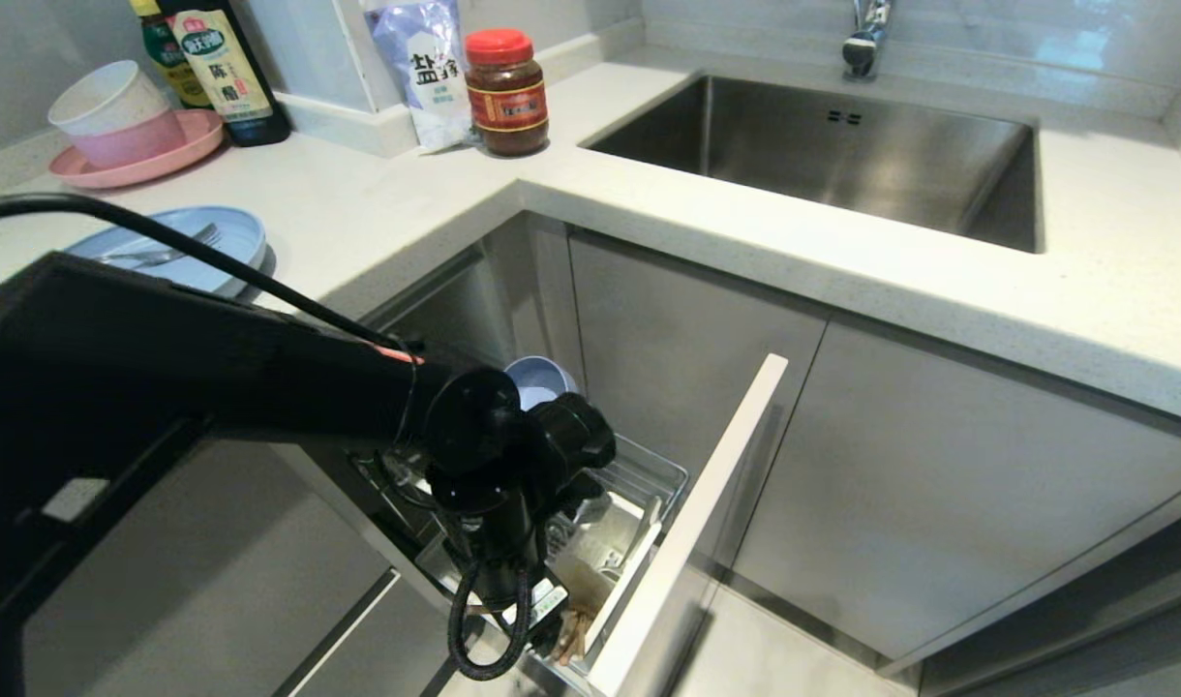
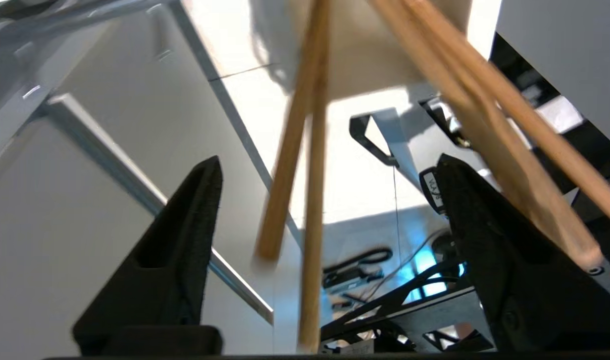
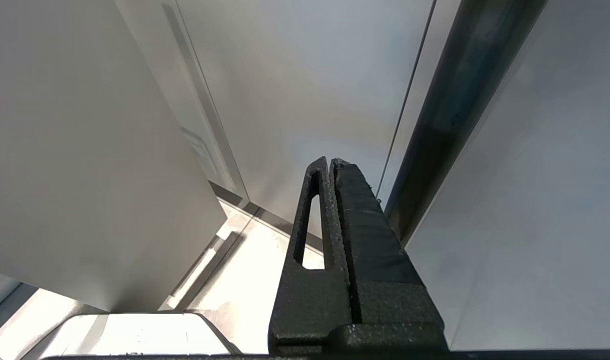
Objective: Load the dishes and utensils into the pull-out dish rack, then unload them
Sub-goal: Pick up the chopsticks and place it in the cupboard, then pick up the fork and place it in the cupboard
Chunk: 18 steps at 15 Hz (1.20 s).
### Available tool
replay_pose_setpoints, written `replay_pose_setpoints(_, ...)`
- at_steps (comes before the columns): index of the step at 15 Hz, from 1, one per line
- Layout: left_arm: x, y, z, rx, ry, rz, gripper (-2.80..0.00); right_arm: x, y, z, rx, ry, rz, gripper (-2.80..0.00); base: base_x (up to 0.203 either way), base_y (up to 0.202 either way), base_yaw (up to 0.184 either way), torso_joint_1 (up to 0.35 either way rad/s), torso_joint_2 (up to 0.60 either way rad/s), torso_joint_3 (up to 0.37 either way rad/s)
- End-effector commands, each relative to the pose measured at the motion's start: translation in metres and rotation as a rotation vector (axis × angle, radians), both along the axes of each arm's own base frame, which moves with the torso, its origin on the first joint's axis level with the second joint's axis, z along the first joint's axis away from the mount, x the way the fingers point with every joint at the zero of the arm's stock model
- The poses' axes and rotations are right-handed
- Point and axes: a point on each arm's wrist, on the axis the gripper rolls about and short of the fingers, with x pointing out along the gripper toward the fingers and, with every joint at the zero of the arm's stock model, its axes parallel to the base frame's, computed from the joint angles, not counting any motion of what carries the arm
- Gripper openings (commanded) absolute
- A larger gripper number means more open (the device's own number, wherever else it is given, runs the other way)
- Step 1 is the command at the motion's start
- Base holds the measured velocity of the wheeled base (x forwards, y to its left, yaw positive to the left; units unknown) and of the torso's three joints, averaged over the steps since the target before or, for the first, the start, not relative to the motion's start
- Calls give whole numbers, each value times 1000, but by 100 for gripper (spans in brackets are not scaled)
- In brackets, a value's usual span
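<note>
The left gripper (image 2: 330, 175) is low over the front end of the pull-out dish rack (image 1: 649, 484), and its two black fingers (image 2: 185, 235) stand wide apart and hold nothing. Between the fingers, in the left wrist view, the wooden chopsticks (image 2: 305, 165) pass without touching either finger; more wooden sticks (image 2: 510, 135) lean beside the other finger. In the head view the black left arm covers much of the rack, and the brown ends of the chopsticks (image 1: 576, 634) show just under the gripper, near the white cabinet front (image 1: 687, 542). The small blue bowl (image 1: 542, 378) sits at the back end of the rack. On the countertop (image 1: 407, 213) the blue plate (image 1: 232, 242) lies flat with the silver fork (image 1: 165, 254) on it. The right gripper (image 3: 330, 165) hangs beside grey cabinet doors, with its fingers pressed together and nothing between them.
</note>
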Motion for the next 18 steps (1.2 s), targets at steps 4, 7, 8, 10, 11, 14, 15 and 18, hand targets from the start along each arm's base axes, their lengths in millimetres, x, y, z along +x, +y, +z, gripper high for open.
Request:
replay_pose_setpoints(4, -26, 24, 55, -63, -162, 49, 0, 0, 0, 0, 0, -3, 0, -280, 0, 0, 0, 0, 0, 0)
replay_pose_setpoints(7, -51, 46, 88, -113, -262, 62, -280, 0, 0, 0, 0, -3, 0, -280, 0, 0, 0, 0, 0, 0)
replay_pose_setpoints(8, -60, 55, 100, -138, -303, 66, -280, 0, 0, 0, 0, -3, 0, -280, 0, 0, 0, 0, 0, 0)
replay_pose_setpoints(10, -77, 70, 121, -199, -380, 72, -280, 0, 0, 0, 0, -1, 0, -280, 0, 0, 0, 0, 0, 0)
replay_pose_setpoints(11, -84, 75, 131, -236, -421, 75, -280, 0, 0, 0, 0, -1, 0, -280, 0, 0, 0, 0, 0, 0)
replay_pose_setpoints(14, -102, 92, 159, -364, -561, 93, -280, 0, 0, 0, 0, -3, 0, -280, 0, 0, 0, 0, 0, 0)
replay_pose_setpoints(15, -107, 100, 169, -411, -617, 111, -280, 0, 0, 0, 0, -3, 0, -280, 0, 0, 0, 0, 0, 0)
replay_pose_setpoints(18, -113, 129, 199, -534, -824, 219, -280, 0, 0, 0, 0, -3, 0, -280, 0, 0, 0, 0, 0, 0)
